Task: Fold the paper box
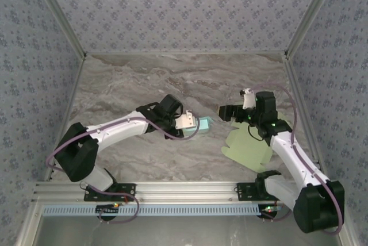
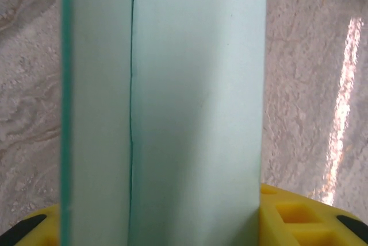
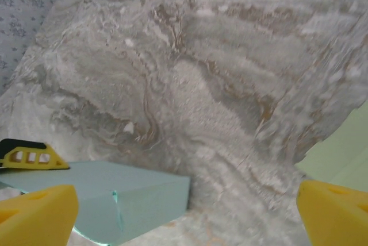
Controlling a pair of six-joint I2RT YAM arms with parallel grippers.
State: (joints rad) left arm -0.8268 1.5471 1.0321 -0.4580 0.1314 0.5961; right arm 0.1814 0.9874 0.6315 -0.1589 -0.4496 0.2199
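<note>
The paper box [image 1: 203,124] is a pale teal folded block lying on the marble table, near the centre. My left gripper [image 1: 187,123] is opening around it from the left. In the left wrist view the box [image 2: 190,102] stands between the yellow fingertips [image 2: 296,217], with a seam running down its face. My right gripper [image 1: 228,111] hovers open just right of the box, nothing between its jaws. From the right wrist the box [image 3: 135,197] lies low on the left, apart from the wide-spread yellow fingertips [image 3: 40,211].
A flat pale green paper sheet [image 1: 248,148] lies on the table under the right arm, and its edge [image 3: 345,151] shows in the right wrist view. Patterned walls close in the marble table [image 1: 184,79] on three sides. An aluminium rail [image 1: 184,189] runs along the near edge.
</note>
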